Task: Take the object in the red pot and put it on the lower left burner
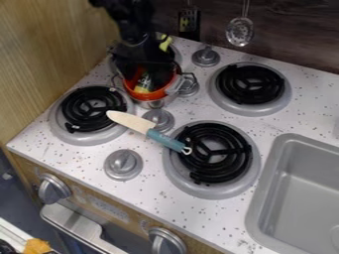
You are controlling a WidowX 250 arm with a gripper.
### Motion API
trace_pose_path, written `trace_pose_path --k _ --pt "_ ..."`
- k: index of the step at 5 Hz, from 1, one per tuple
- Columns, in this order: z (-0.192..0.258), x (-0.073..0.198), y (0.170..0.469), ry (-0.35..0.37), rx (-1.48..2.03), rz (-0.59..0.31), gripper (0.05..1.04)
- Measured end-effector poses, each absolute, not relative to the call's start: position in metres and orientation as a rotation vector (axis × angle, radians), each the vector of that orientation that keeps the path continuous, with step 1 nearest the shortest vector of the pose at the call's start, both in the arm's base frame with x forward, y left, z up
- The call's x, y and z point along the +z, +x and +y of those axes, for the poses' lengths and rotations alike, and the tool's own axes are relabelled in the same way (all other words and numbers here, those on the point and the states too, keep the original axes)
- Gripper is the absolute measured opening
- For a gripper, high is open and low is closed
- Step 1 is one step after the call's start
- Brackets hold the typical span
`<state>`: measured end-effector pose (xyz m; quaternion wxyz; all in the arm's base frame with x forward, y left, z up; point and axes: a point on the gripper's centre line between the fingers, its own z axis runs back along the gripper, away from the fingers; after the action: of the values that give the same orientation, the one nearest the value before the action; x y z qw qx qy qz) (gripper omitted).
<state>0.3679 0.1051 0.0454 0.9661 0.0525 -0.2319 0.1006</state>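
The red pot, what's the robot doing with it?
The black robot arm is over the red pot, with its hand down at the opening. Something partly yellowish is in there, but I can't tell what it is or whether the hand has it. It's meant to go on the lower left burner, and isn't there yet. A blue-handled knife lies nearby on the stove.
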Motion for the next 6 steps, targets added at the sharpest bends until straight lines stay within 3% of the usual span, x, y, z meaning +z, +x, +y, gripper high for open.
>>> trace_pose_path --k 4,5,6 --pt "0.102 0.034 0.37 0.081 0.22 -0.482 0.988" --pt "0.102 0.032 0.37 0.071 0.223 -0.488 0.878" --pt "0.102 0.029 0.371 0.067 0.234 -0.495 0.655"
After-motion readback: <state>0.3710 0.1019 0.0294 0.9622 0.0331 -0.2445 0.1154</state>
